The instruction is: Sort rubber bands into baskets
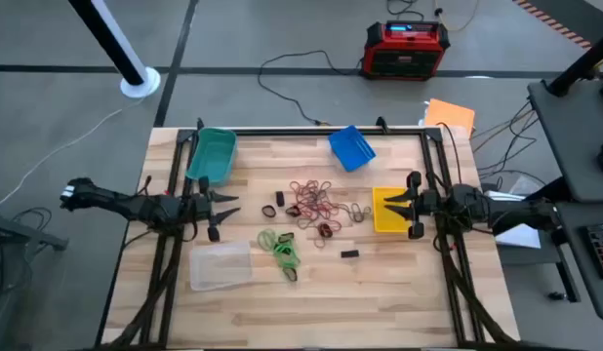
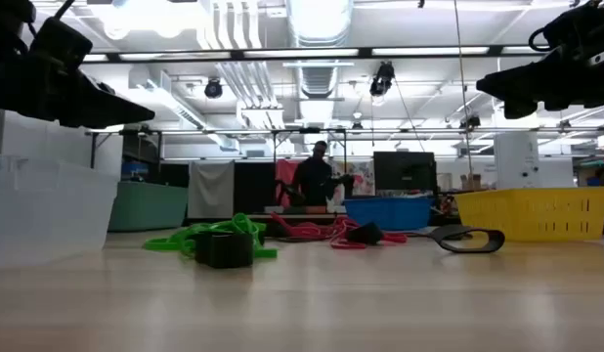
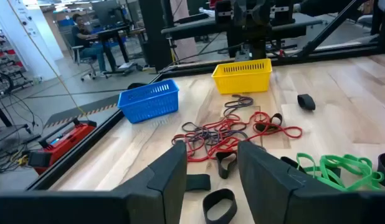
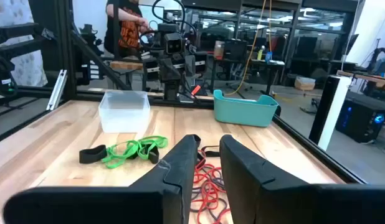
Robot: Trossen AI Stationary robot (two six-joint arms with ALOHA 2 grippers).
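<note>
A tangle of red and dark rubber bands point(image 1: 314, 203) lies at the table's middle; it also shows in the left wrist view point(image 3: 233, 132). Green bands point(image 1: 280, 248) lie nearer the front edge. A few black bands point(image 1: 272, 208) lie loose beside them. The teal basket point(image 1: 213, 154) stands far left, the blue basket point(image 1: 351, 148) far middle, the yellow basket point(image 1: 388, 210) right, the clear basket point(image 1: 220, 266) near left. My left gripper point(image 1: 226, 208) hovers open left of the pile. My right gripper point(image 1: 397, 206) hovers open over the yellow basket.
A small black band point(image 1: 349, 253) lies right of the green bands. Dark frame rails point(image 1: 311, 132) run along the table's far edge and down both sides. A person point(image 2: 314, 178) is in the room beyond the table.
</note>
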